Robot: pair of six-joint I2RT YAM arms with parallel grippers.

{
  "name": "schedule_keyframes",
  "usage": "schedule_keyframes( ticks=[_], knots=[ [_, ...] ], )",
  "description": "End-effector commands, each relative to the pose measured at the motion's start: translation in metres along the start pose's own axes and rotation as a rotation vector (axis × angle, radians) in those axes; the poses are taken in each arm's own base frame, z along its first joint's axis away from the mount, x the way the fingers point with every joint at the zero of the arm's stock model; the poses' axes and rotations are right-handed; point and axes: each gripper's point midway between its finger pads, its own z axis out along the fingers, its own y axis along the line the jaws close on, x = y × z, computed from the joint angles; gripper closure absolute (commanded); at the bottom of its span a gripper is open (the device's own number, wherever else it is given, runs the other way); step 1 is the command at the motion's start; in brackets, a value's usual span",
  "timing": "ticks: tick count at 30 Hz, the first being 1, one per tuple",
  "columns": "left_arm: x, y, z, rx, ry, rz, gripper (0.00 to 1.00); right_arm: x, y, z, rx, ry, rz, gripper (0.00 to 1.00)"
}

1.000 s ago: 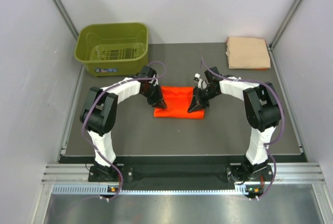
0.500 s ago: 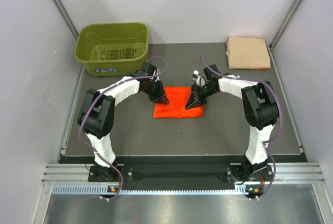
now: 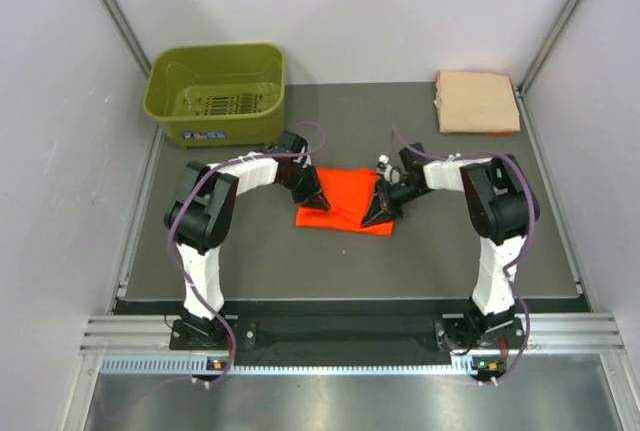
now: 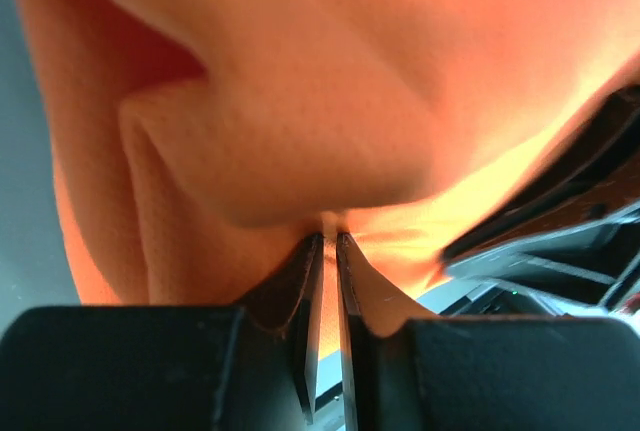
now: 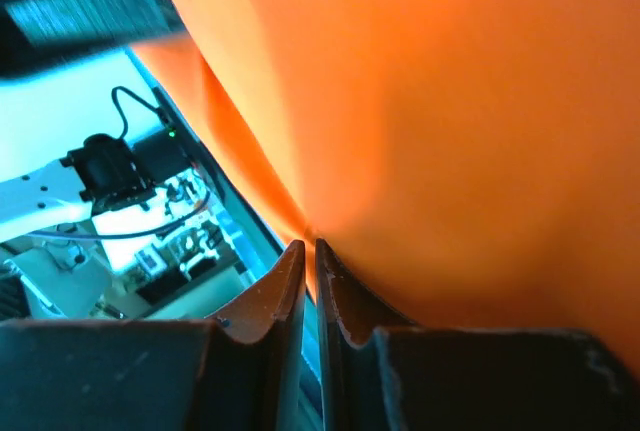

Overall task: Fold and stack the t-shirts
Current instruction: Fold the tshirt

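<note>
Jaws on both arms are pinched almost together on cloth. The left jaws hold one end of the orange t-shirt (image 3: 345, 201) and the right jaws the other, so it spans the gap between them, folded nearly flat on the tabletop (image 3: 300, 261). The peach t-shirt (image 3: 477, 101) lies folded well beyond the right jaws. For a clean fold, both pinches should probably travel level and in step — cloth taut, edge on edge, release last.
</note>
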Motion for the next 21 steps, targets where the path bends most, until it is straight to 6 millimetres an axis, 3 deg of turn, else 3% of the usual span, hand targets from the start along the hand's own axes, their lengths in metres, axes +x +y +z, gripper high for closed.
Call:
schedule_keyframes(
  ticks=[1, 4, 5, 7, 8, 10, 12, 14, 18, 21],
  knots=[
    [0.005, 0.037, 0.001, -0.131, -0.012, 0.029, 0.83, -0.003, -0.032, -0.037, 0.084, -0.098, -0.022, 0.90],
    [0.005, 0.038, -0.006, -0.158, -0.012, 0.059, 0.85, 0.003, -0.045, -0.052, 0.127, -0.103, -0.007, 0.90],
    [-0.002, 0.028, -0.014, -0.144, -0.037, 0.091, 0.85, 0.006, -0.042, -0.055, 0.137, -0.094, -0.002, 0.90],
    [-0.003, 0.018, -0.027, -0.144, -0.048, 0.111, 0.84, 0.001, -0.020, -0.065, 0.125, -0.128, -0.053, 0.90],
    [-0.009, 0.004, -0.039, -0.119, -0.081, 0.130, 0.83, -0.001, -0.007, -0.071, 0.117, -0.150, -0.081, 0.90],
    [-0.010, -0.010, -0.050, -0.089, -0.093, 0.136, 0.82, -0.003, 0.014, -0.071, 0.095, -0.151, -0.116, 0.89],
    [-0.011, -0.025, -0.063, -0.054, -0.115, 0.142, 0.81, -0.004, 0.035, -0.063, 0.070, -0.131, -0.159, 0.89],
    [-0.010, -0.030, -0.065, -0.030, -0.117, 0.133, 0.80, -0.005, 0.042, -0.053, 0.061, -0.105, -0.175, 0.89],
    [-0.002, -0.010, -0.051, -0.047, -0.082, 0.073, 0.82, -0.009, 0.041, -0.038, 0.045, -0.083, -0.160, 0.90],
    [0.008, 0.022, -0.043, -0.107, -0.086, 0.025, 0.83, -0.011, 0.018, -0.037, 0.082, -0.086, -0.143, 0.89]
  ],
)
